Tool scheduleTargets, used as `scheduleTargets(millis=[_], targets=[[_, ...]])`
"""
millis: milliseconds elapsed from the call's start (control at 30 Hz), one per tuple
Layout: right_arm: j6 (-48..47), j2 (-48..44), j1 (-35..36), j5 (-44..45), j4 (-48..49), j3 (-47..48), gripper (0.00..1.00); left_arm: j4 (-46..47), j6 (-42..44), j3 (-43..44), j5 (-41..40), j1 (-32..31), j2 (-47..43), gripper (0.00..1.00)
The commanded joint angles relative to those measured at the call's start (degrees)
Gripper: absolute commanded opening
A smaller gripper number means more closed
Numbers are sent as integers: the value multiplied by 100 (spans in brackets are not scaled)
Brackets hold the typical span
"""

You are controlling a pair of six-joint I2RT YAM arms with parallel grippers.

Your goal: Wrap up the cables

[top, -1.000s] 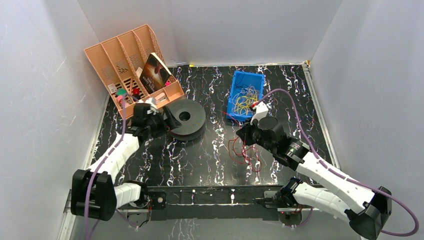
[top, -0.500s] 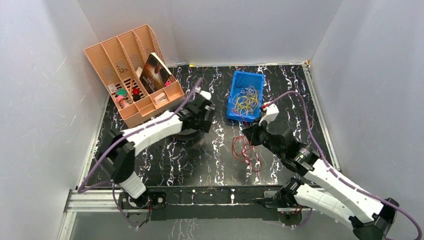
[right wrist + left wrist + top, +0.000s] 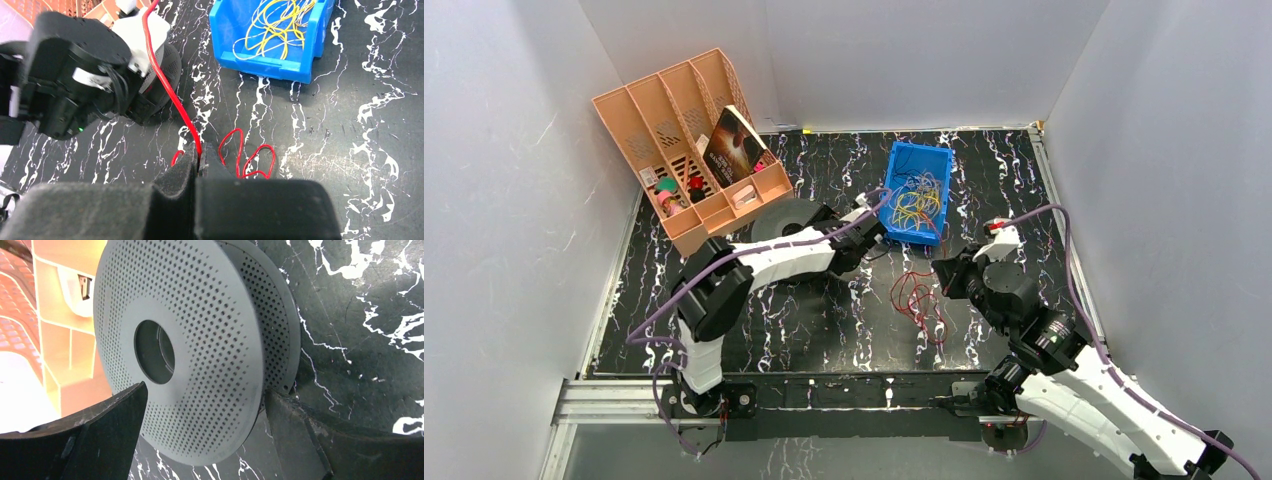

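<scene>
The black spool (image 3: 215,325) sits with its near rim between the jaws of the left gripper (image 3: 206,392). They are spread wide to either side of it, but it is not clear whether they press on it. If they only straddle it, the spool could tip or slide on the table (image 3: 350,125) as soon as the wire pulls. The right gripper (image 3: 199,156) has its jaws pressed together, pinching the red wire (image 3: 167,82). From that pinch one strand runs straight away from the jaws and to their left, rising clear of the wrist of the left arm (image 3: 75,75). The rest lies in loose loops on the table just beyond and to the right of the jaws. The strand could still catch on that wrist instead of dropping between the spool's discs. A wire this thin could also slip out of the pinch, and the slack loops could knot if dragged. To the left of the left jaws stands an orange organizer (image 3: 639,105), which holds a leaning book (image 3: 732,145), a few small red and green things (image 3: 666,187) and a white piece (image 3: 744,196). Beyond the right jaws and a little to their right, a blue bin (image 3: 265,65) holds a tangle of yellow wires (image 3: 280,20).
</scene>
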Motion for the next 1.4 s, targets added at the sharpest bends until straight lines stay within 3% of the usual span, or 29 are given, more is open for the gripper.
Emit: scheduleTargets(millis=[0,367,567,767,967,1167,1367], targets=[[159,-70,-33,286,126,14,0,172,494,223,-735,-193,252,85],[251,-236,-30,339,138,-70,0,1141,1056,61,-1484,-287,555,68],[260,-259,-29,318,160,-71,0,1546,1267,-121,-1650,-299,466,48],[251,-225,-29,296,207,-50,0,1816,1438,-261,-1772,-350,196,20],[251,-204,-29,280,219,-8,0,2020,1542,-432,-1903,-411,-313,2],[238,-179,-29,325,174,68,0,2207,1358,-808,-1913,-520,-1229,0],[187,-102,-29,359,127,222,0,2277,673,-1402,-1385,-537,-2462,0]])
